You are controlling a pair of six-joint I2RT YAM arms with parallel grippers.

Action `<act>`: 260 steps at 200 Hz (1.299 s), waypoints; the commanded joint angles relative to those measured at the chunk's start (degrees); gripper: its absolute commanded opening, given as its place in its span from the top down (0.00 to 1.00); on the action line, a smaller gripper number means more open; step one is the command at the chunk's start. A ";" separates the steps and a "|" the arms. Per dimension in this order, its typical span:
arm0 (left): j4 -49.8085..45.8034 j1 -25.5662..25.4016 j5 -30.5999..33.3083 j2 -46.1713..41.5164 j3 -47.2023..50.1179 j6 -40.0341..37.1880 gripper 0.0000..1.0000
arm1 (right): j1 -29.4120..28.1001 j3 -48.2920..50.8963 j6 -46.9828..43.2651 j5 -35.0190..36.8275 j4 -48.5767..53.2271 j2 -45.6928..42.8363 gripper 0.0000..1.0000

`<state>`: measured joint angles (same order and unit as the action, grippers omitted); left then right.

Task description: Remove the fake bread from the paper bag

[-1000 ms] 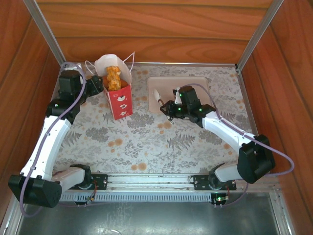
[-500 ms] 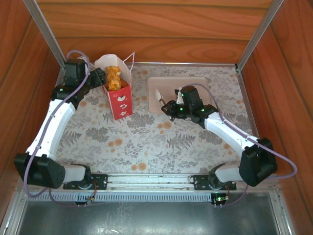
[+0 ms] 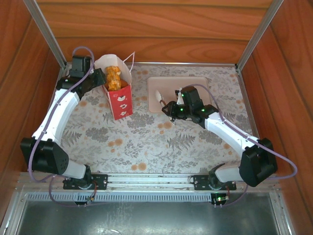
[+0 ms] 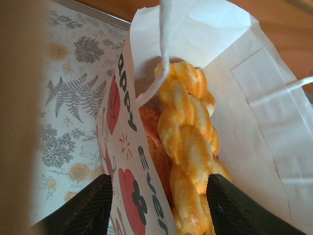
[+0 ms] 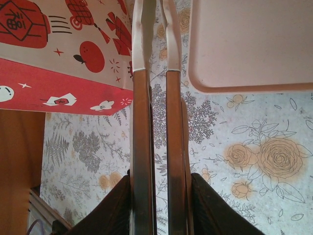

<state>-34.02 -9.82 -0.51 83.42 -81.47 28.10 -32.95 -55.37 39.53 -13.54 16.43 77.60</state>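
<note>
Swinging back, left gripper [image 4: 159, 188] half-open astride paper bag [image 4: 244, 88] wall and fake bread [image 4: 188, 127], right gripper [image 5: 159, 191] clamping tongs [image 5: 142, 122]

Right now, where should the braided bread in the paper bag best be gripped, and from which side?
With the tongs, grip the braided bread at its top end, coming straight down from above: it stands on end in the paper bag, whose walls block every side.

One paper bag [image 3: 119, 100]. Two pieces of fake bread [image 3: 113, 77] can be counted in its mouth: one braided twist [image 4: 188, 132], one orange piece [image 4: 150, 134]. One pink tray [image 3: 195, 83]. One pair of tongs [image 5: 151, 122]. Two pincers: left pincer [image 4: 161, 203], right pincer [image 5: 159, 205].
</note>
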 commanded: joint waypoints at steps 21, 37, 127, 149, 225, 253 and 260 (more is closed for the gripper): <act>-7.27 -0.11 2.48 4.37 -5.98 0.29 0.45 | 0.39 -3.11 -0.80 0.01 0.00 -0.84 0.68; -9.35 -0.11 3.00 5.88 -8.15 0.29 0.45 | 0.34 -4.24 -1.61 -0.13 1.03 -0.31 0.68; -13.56 0.16 5.99 11.83 -14.70 -0.71 0.61 | 0.45 -7.35 -3.19 -1.40 2.29 1.89 0.69; -13.62 0.16 7.20 11.93 -15.34 -1.47 0.71 | 0.56 -7.03 -2.75 -1.24 2.00 2.03 0.69; -14.55 0.19 14.21 14.85 -20.01 -8.82 1.00 | 0.87 -5.80 -2.17 -0.39 2.39 1.59 0.69; -15.52 0.16 16.39 16.76 -24.72 -12.27 1.00 | 1.06 -5.70 -2.20 -0.24 2.49 1.41 0.69; -15.51 0.08 16.79 17.19 -25.82 -13.39 1.00 | 1.12 -5.71 -2.20 -0.21 2.52 1.50 0.69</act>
<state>-49.36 -9.82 12.12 99.66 -102.91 19.79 -32.45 -61.14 37.63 -13.56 19.53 79.24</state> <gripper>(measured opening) 0.047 0.312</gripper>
